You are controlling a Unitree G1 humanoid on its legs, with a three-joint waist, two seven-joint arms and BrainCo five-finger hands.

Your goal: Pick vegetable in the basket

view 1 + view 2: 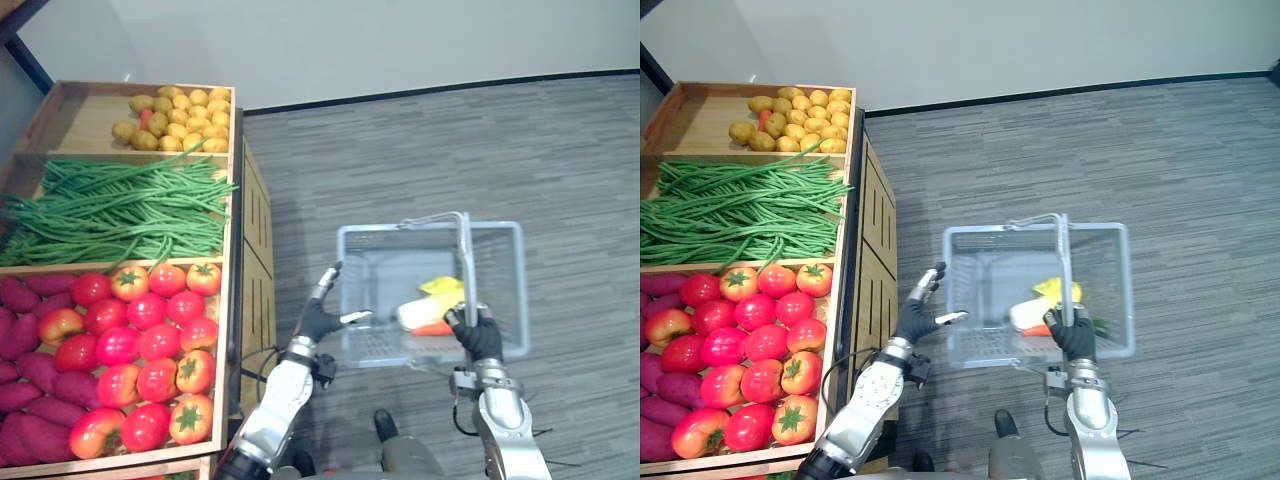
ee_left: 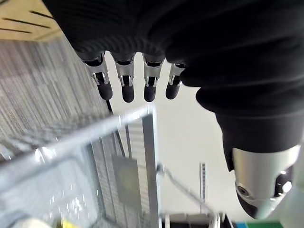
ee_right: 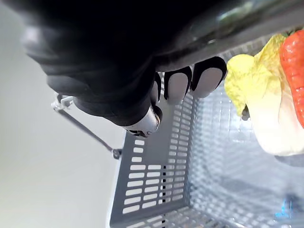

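1. Produce stand (image 1: 255,210), wooden, at the left. Its compartments from far to near hold potatoes (image 1: 175,120), green beans (image 1: 120,210) and tomatoes (image 1: 150,340), with purple sweet potatoes (image 1: 25,400) along the outer edge.
2. Left robot hand (image 1: 320,318), raised in the gap between the stand and the basket, just beside the basket's left wall. Its fingers are straight, its thumb is spread and it holds nothing. The left wrist view shows the basket's rim past its fingertips.
3. Basket (image 1: 430,232), grey plastic with slotted walls, hanging above the carpeted floor by its metal handle (image 1: 465,260).
4. Basket contents: a pale yellow-white leafy vegetable (image 1: 430,305) and an orange carrot (image 1: 432,328), lying against each other near the right wall. The rest of the basket floor is bare.
5. Right robot hand (image 1: 478,335), its fingers curled tight round the near end of the handle, carrying the basket.
6. Step in hand, as judged: between picks. Two items are already loaded, the free hand is empty and the stand is well stocked.
7. Next move calls for:
   - swinging the left robot hand back over the stand, where the tomatoes lie nearest;
   - closing on a single piece without dragging its neighbours;
   - lifting it clear of the stand's edge;
   - releasing it over the basket's open left half while the right robot hand keeps the basket level.
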